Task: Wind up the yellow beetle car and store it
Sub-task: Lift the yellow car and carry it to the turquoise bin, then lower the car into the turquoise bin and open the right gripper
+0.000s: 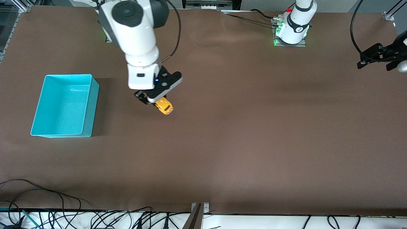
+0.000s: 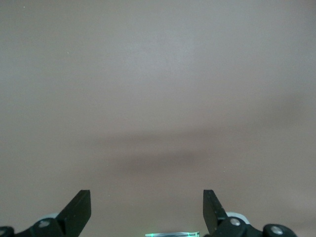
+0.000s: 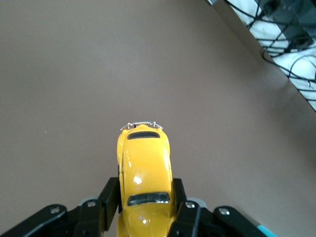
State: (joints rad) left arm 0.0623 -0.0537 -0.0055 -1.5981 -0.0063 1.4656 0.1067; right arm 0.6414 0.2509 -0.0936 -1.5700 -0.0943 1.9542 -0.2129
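Your table [image 1: 241, 143] is covered in a plain brown matte sheet, lightly rippled near the arm bases and marked by soft shadows. Along its edge nearest the front camera runs a white strip with a tangle of black cables [image 1: 47, 213] and a metal bracket [image 1: 198, 213] at the middle. Taking the table's centre as the dial in the front view, your right gripper [image 1: 155, 98] sits at about ten o'clock, its fingers clamped on the sides of the yellow beetle car [image 1: 164, 106]. In the right wrist view the car [image 3: 144, 177] pokes out from between the black fingers [image 3: 109, 200], roof up, chrome bumper at its free end; its wheels are well clear of the sheet. The turquoise bin [image 1: 65, 106] stands at nine o'clock, toward the right arm's end of the table, well apart from the car. Your left gripper [image 1: 370, 58] waits at about two o'clock, near the table's edge at the left arm's end. The left wrist view shows its fingertips [image 2: 79, 210] spread wide over bare sheet.
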